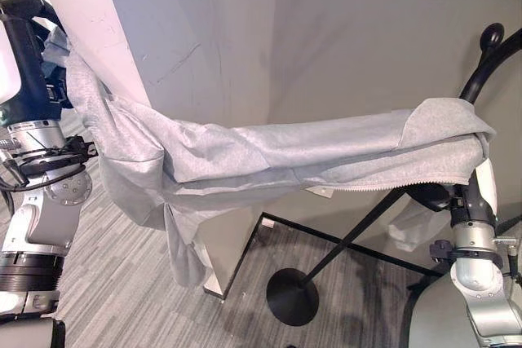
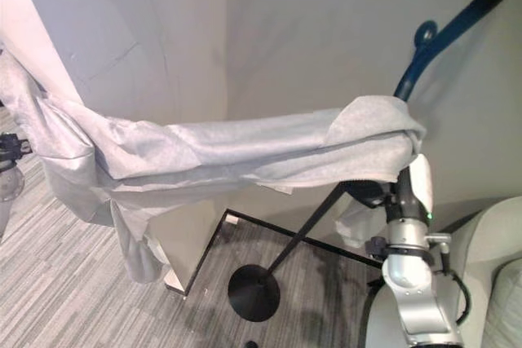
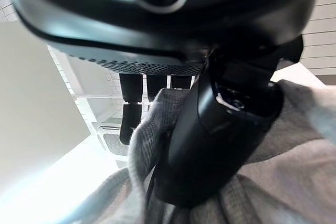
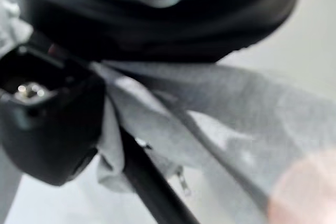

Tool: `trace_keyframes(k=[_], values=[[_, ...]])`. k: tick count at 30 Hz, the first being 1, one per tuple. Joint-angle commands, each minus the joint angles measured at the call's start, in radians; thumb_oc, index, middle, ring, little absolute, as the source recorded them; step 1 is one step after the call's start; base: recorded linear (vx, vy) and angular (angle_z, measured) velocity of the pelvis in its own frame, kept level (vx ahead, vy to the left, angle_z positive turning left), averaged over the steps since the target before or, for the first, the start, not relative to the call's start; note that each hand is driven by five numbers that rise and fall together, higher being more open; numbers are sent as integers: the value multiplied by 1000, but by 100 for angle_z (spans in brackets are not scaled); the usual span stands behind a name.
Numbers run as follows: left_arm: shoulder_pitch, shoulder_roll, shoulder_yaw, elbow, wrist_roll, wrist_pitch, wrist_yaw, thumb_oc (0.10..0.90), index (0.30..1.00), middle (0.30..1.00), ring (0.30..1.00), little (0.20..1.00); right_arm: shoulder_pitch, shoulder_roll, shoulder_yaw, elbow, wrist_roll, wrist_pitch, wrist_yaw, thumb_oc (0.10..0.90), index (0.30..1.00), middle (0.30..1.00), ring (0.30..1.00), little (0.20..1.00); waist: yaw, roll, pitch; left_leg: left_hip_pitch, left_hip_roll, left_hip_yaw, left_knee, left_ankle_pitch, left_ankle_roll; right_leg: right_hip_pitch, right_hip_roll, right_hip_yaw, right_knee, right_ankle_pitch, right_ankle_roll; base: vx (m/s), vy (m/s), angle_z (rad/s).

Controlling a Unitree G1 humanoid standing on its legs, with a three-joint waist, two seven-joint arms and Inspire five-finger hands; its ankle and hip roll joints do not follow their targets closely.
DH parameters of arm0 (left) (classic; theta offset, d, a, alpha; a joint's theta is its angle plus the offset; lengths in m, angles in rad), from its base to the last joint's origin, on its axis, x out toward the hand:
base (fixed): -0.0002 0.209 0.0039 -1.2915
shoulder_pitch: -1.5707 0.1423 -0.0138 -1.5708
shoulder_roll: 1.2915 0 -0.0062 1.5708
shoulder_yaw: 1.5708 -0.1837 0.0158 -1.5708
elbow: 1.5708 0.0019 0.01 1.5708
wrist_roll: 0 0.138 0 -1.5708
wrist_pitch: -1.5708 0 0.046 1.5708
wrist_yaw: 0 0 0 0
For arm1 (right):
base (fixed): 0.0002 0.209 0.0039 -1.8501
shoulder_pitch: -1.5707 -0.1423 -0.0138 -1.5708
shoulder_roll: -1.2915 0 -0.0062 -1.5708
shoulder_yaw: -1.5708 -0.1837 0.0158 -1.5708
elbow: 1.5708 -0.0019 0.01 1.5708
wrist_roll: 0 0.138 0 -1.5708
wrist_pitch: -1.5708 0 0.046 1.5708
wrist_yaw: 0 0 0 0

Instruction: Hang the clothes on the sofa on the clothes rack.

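Note:
A light grey garment (image 1: 277, 148) hangs stretched between my two hands, at about chest height, with a sleeve drooping below its left part. My left hand (image 1: 37, 55) is raised at the far left; in the left wrist view its thumb (image 3: 210, 140) presses into the bunched cloth (image 3: 294, 182). My right hand (image 1: 431, 196) sits under the garment's right end, its thumb (image 4: 47, 124) against the cloth (image 4: 220, 114). The black clothes rack stands just behind that end: slanted pole (image 1: 359, 230), round base (image 1: 292, 297), curved hook with a knob (image 1: 489, 38) above the cloth.
A white pillar (image 1: 122, 30) and grey walls stand close behind the garment. Black skirting edges the striped grey carpet (image 1: 122, 283) by the rack's base. A pale sofa cushion (image 2: 497, 283) is at the lower right.

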Motion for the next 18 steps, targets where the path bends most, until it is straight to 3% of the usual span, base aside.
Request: trace_keyframes(k=[1, 9, 18], values=[[-86, -12, 62, -83, 22, -83, 58, 400, 300, 300, 300, 300, -73, -112, -124, -85, 73, -70, -60, 400, 300, 300, 300, 300, -47, 12, -89, 65, 72, 39, 63, -17, -28, 33, -15, 4, 14, -107, 68, 0, 0, 0], [-46, -23, 76, -83, 7, -90, 47, 400, 300, 300, 300, 300, -129, -131, -77, -132, 121, -104, -10, 400, 300, 300, 300, 300, -29, -5, -89, 63, 70, 35, 64, -21, -26, 37, -16, 0, 14, -106, 69, 0, 0, 0], [-21, -68, 67, -87, -8, -100, 36, 400, 300, 300, 300, 300, -196, -130, 70, -215, 254, -145, 131, 400, 300, 300, 300, 300, -4, -26, -83, 57, 62, 32, 54, -29, -23, 35, -24, -8, 14, -101, 71, 0, 0, 0]])
